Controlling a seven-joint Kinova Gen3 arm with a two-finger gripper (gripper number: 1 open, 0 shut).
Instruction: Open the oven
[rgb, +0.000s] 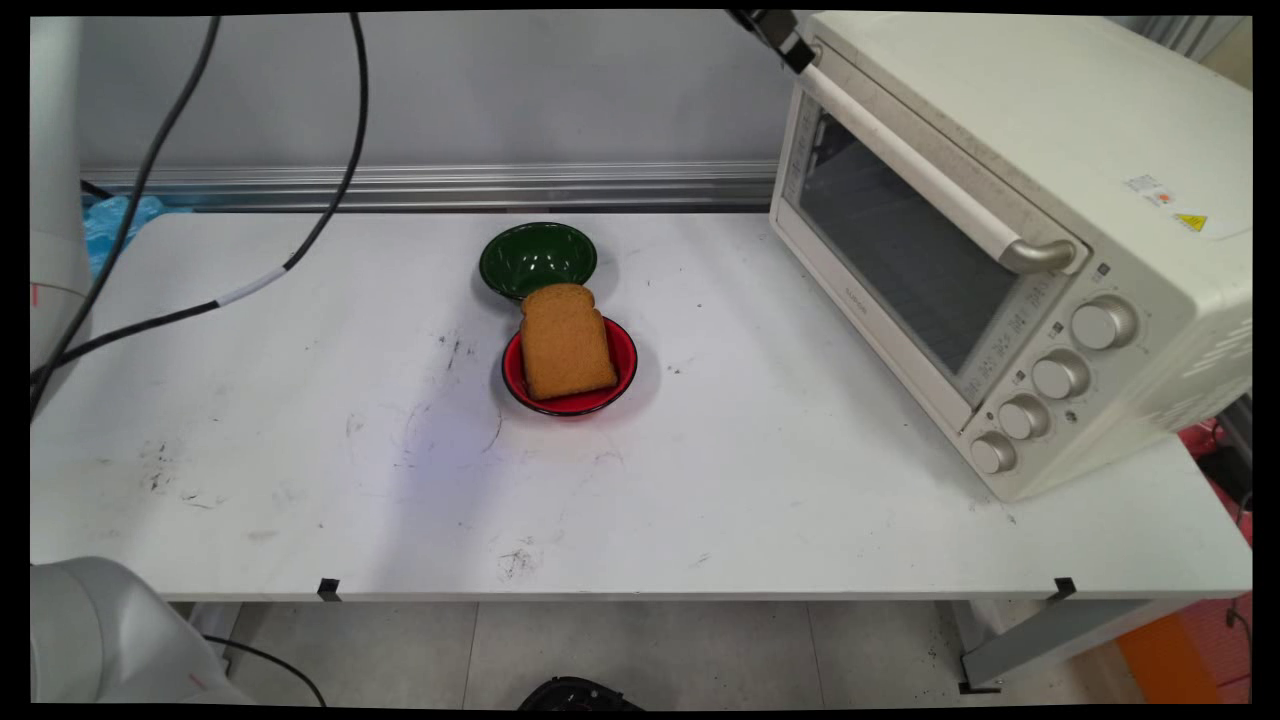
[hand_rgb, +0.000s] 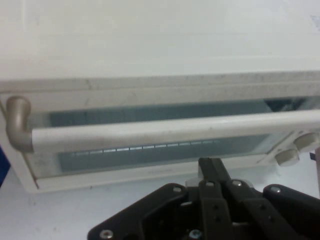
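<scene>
The gripper (rgb: 790, 40) hangs at the toaster oven (rgb: 1020, 250) door's handle (hand_rgb: 165, 131); whether it is open I cannot tell. Toast (rgb: 566, 342) lies on a red plate (rgb: 620, 372) beside a green bowl (rgb: 538, 258) on the scuffed white worktop (rgb: 300, 450), grey wall (rgb: 550, 90) behind.

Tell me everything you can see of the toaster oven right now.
The toaster oven is cream-white, apparently metal, standing upright on the table's right side, angled toward the middle. Its glass door is shut, with a long pale bar handle across the top. Four round knobs run down a panel beside the door. A yellow warning sticker sits on top. The gripper hovers near the handle's far end.
</scene>
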